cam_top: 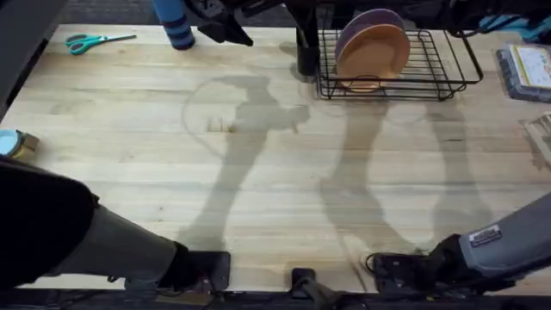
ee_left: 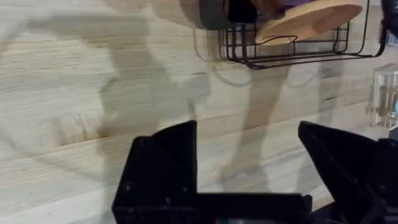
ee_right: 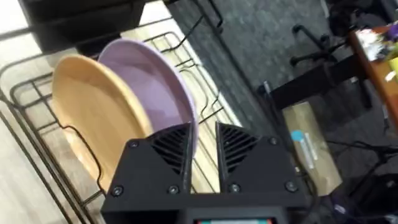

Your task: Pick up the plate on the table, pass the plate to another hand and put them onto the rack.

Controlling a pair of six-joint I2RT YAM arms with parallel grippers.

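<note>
I'm hovering my right end effector (ee_right: 202,146) just above the lavender plate (ee_right: 158,81), which is standing on edge in the rack (cam_top: 430,73) at the tabletop's (cam_top: 258,172) far edge; fingers nearly closed, gripping nothing.

Two plates, one lavender plate (cam_top: 376,17) and one orange plate (cam_top: 373,53), one rack (cam_top: 430,73), one scissors (cam_top: 90,40).
</note>
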